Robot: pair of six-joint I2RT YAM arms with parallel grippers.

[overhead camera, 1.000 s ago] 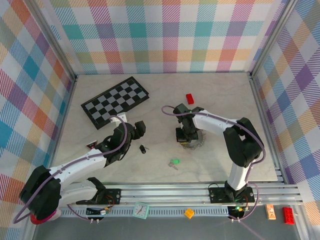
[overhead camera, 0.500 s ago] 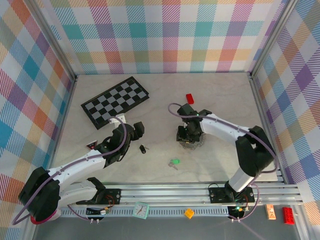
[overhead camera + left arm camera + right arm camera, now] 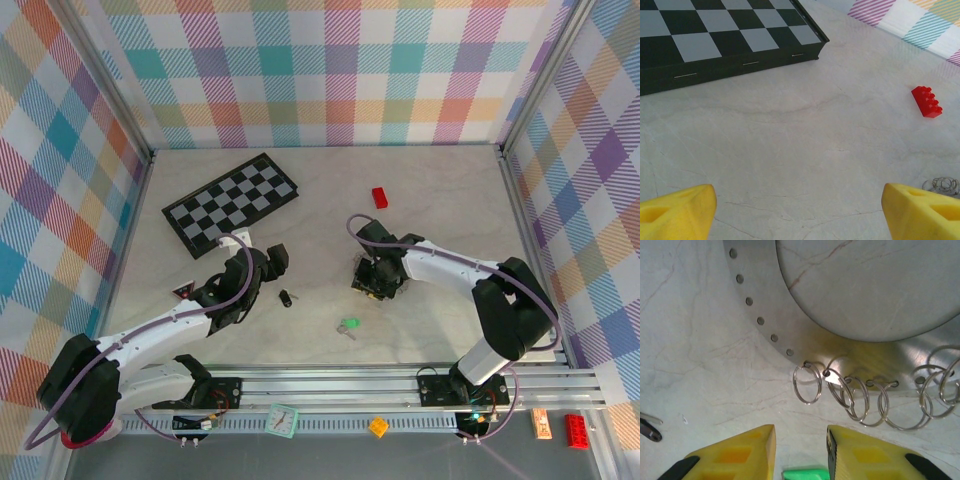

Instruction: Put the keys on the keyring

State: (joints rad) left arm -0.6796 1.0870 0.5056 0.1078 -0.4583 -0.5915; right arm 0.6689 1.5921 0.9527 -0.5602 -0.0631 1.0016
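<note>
1. Silvery-grey keyring (image 3: 765,295) lies flat on the table (image 3: 450,200), right of centre, directly under the right gripper (image 3: 800,434), whose yellow fingers (image 3: 740,455) stand slightly apart, holding nothing.
2. Nearer lies the green key (image 3: 348,325), with the black key (image 3: 286,297) to its left.
3. The left gripper (image 3: 800,210) stands wide open and empty, just left of the black key.

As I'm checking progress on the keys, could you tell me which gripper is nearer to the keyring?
Right. The right gripper hangs just over the keyring, at its rim, jaws apart. The left gripper sits well off to the robot's left, open, near the black key.
</note>
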